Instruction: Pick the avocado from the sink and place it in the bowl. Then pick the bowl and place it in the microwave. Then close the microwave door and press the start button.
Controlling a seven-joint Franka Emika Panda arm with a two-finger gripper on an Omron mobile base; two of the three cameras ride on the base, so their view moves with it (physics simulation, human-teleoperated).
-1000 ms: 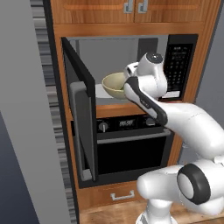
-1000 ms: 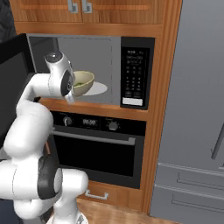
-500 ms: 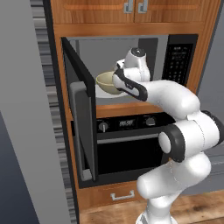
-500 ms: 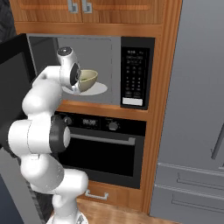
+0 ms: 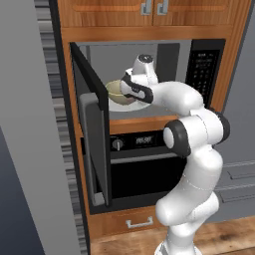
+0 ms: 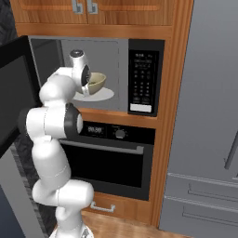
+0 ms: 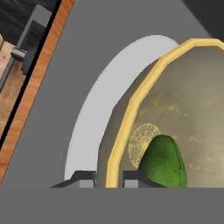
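Bowl going into the microwave, avocado riding along inside

The gripper (image 7: 109, 178) is pinching the rim of the beige bowl (image 5: 117, 91), 1 fingertip (image 7: 84, 179) outside the wall and the other inside, so the jaws are narrow and closed on it. The avocado (image 7: 164, 162) is sitting in the bottom of the bowl, right by the inner finger. Compared with 0.5 s ago, the arm is folding in tighter and the bowl is now sitting farther in over the white plate (image 6: 105, 95) inside the microwave (image 6: 117, 51); I can't tell if it's touching the plate. The microwave door (image 5: 93, 142) is hanging wide open on the left, same as before.
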